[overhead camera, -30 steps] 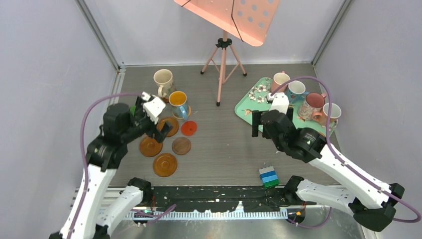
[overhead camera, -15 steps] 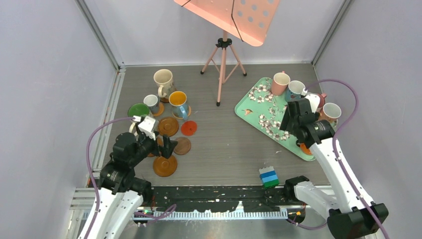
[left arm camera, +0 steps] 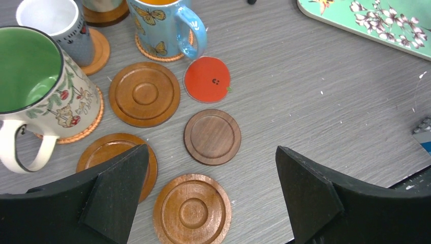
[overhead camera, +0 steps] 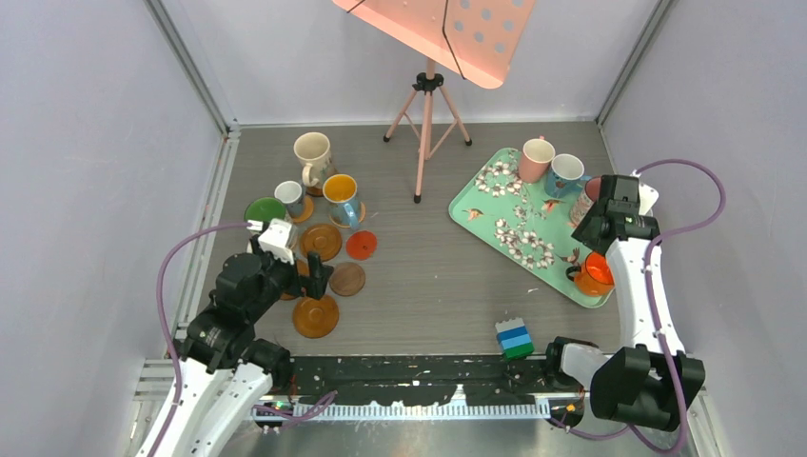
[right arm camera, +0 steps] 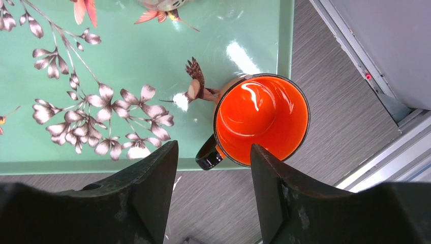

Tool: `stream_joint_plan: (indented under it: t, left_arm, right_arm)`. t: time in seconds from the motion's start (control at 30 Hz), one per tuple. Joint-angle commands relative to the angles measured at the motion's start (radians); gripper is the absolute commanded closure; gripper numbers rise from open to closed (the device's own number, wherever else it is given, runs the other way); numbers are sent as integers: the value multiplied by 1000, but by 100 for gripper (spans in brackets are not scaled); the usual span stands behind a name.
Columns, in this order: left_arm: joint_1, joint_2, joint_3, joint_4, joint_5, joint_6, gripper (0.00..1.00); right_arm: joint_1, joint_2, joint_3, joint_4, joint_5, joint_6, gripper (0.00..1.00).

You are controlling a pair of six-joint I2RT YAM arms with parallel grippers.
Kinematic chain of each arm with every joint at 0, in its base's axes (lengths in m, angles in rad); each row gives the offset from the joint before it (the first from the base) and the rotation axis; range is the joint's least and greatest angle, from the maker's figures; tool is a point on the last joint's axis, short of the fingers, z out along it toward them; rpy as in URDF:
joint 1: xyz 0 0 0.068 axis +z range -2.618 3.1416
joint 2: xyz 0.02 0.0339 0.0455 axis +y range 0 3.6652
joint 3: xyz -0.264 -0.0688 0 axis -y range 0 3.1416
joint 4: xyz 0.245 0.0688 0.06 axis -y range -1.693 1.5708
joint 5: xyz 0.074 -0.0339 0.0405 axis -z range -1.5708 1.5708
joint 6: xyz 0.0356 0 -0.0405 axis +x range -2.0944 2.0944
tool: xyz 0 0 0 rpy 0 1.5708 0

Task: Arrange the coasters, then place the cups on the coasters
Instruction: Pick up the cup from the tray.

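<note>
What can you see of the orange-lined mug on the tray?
The orange-lined mug looks like glossy ceramic: bright orange inside, dark rim, black handle. It stands upright and empty in a corner of the mint floral tray, handle near the tray's edge. Only the tray touches it.

Over on the right of the grey wood-grain surface (overhead camera: 419,271) sat a mint green tray (overhead camera: 479,205) with flowers and birds painted on it. A pink music stand (overhead camera: 425,100) stood at the back, and a little stack of white, blue and green blocks (overhead camera: 515,338) sat near the front edge.
</note>
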Motion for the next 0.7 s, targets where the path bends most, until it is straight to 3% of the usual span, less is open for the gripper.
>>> stream_joint_plan:
  t: [0.0, 0.43, 0.57, 0.67]
  left_arm:
    - [-27, -29, 14, 4, -89, 27, 1]
    - [-33, -47, 16, 6, -224, 31, 1]
    - [-33, -49, 19, 0, -253, 33, 1]
    - [-34, -49, 19, -1, -251, 36, 1]
  right_arm:
    - [-33, 12, -25, 89, -9, 19, 39]
    - [-59, 90, -142, 207, -55, 28, 41]
    - [-59, 104, -160, 226, -85, 10, 46]
    - [-58, 98, -172, 239, -100, -7, 57]
